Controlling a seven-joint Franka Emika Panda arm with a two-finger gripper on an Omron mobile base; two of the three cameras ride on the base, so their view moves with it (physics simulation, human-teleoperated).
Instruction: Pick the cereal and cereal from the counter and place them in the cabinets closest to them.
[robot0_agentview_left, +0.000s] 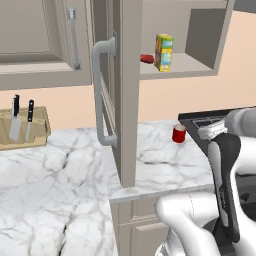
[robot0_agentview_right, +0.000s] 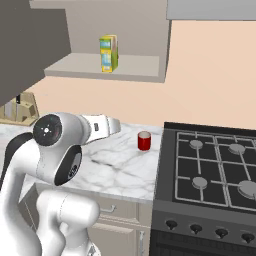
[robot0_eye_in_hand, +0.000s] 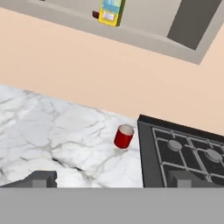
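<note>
Nearest the pincer (robot0_eye_in_hand: 111, 179), just below and ahead of its two dark tips, lies the white marble worktop with grey veins (robot0_eye_in_hand: 52, 131). The tips stand wide apart with nothing between them, so the pincer is released and empty.

Judging from this, one box is already shelved and the arm is between carries. The second, wider orange-red cereal box lies nowhere ahead of the pincer, so the sound move is to draw back low, clear of the open cupboard door with its grey bar handle (robot0_agentview_left: 102, 95), and turn toward wherever that box stands before closing on anything.

A little ahead of the tips a small red cup (robot0_eye_in_hand: 124, 136) stands upright on the marble, just beside the black gas hob (robot0_eye_in_hand: 183, 153); it is no part of the job and should be left alone.

Farthest, high above the pincer, the narrow yellow cardboard cereal box with green and orange print (robot0_eye_in_hand: 110, 12) stands upright on the plain inner shelf of the beige-taupe wall cabinet (robot0_agentview_right: 100, 67), with a small red object (robot0_agentview_left: 147, 58) close beside it.
</note>
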